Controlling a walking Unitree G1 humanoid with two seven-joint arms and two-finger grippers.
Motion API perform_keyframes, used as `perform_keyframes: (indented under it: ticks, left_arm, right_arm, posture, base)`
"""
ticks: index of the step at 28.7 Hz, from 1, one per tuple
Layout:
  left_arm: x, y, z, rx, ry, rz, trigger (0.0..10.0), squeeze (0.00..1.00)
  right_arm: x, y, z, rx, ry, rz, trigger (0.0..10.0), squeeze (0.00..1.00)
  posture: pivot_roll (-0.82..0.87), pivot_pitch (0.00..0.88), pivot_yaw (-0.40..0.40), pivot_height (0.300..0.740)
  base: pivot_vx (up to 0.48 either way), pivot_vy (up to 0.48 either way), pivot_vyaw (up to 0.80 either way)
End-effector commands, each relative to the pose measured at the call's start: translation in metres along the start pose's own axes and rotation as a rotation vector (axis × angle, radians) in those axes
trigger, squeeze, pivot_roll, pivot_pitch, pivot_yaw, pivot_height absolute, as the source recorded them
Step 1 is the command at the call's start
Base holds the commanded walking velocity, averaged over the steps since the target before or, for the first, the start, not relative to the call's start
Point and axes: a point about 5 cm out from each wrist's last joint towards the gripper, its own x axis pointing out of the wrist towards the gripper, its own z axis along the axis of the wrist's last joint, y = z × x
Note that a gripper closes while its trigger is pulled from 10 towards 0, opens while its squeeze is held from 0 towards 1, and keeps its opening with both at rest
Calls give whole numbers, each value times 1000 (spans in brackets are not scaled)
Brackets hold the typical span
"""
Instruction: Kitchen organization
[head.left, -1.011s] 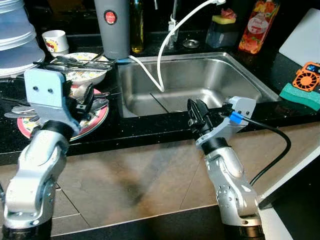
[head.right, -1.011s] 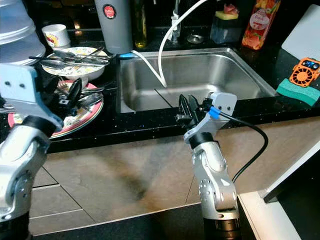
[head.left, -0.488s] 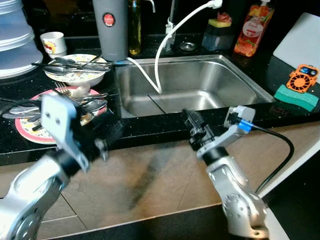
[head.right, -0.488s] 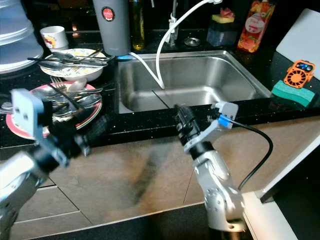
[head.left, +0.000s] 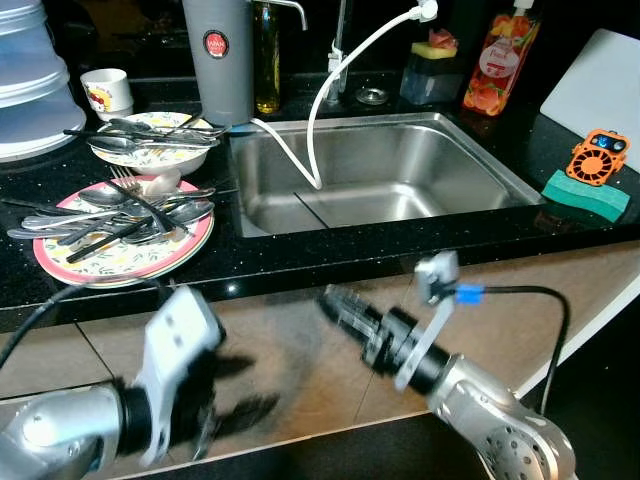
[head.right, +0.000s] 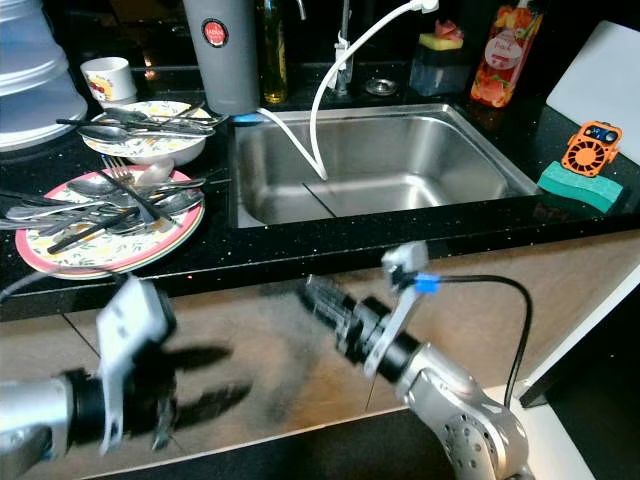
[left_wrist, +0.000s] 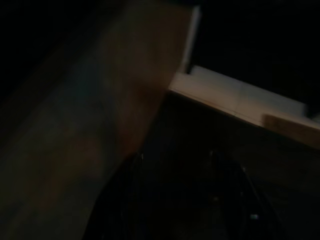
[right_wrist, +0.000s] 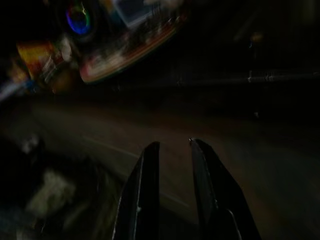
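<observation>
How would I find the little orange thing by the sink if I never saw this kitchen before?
Start at the big steel sink in the black counter and look toward the robot's right, past the sink's edge. There a green sponge lies near a white board, and the orange gadget rests on the sponge. It is the one with a round black grille like a tiny fan.

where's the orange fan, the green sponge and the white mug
orange fan (head.left: 594, 158), left eye view, on its round grille
green sponge (head.left: 586, 194), left eye view, on its top face
white mug (head.left: 107, 91), left eye view, on its printed side
</observation>
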Motion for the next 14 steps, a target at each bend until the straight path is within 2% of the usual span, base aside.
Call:
perform_keyframes:
  ticks: [1, 4, 5, 7, 10, 12, 14]
  left_arm:
    - [-1, 6, -11, -16, 86, 62, 10000, 0]
    - [3, 9, -23, -94, 166, 124, 10000, 0]
    - [3, 9, -23, -94, 166, 124, 10000, 0]
    - [5, 17, -40, -142, 268, 260, 10000, 0]
    - [4, 30, -65, -135, 388, 448, 10000, 0]
    - [5, 38, -78, -167, 400, 576, 10000, 0]
    - [7, 44, -87, -202, 391, 663, 10000, 0]
  right_arm:
    - [-3, -4, -15, -11, 100, -4, 10000, 0]
    - [-14, -16, -42, -42, 331, -51, 10000, 0]
    - [-14, -16, -42, -42, 331, -51, 10000, 0]
    - [-22, -26, -63, -79, 489, -105, 10000, 0]
    - [-29, -44, -86, -94, 627, -242, 10000, 0]
    - [-33, -61, -103, -87, 681, -392, 10000, 0]
    - [-37, -71, -115, -75, 715, -486, 10000, 0]
  posture:
    - [63, 151, -21, 740]
    - [63, 151, -21, 740]
    - [63, 151, -21, 740]
    - [61, 152, -21, 740]
    - [62, 149, -23, 740]
    - [62, 148, -29, 740]
    - [63, 146, -31, 740]
  base:
    - [0, 0, 0]
    - [0, 0, 0]
    - [0, 0, 0]
    - [0, 0, 0]
    - [0, 0, 0]
    - [0, 0, 0]
    - [0, 0, 0]
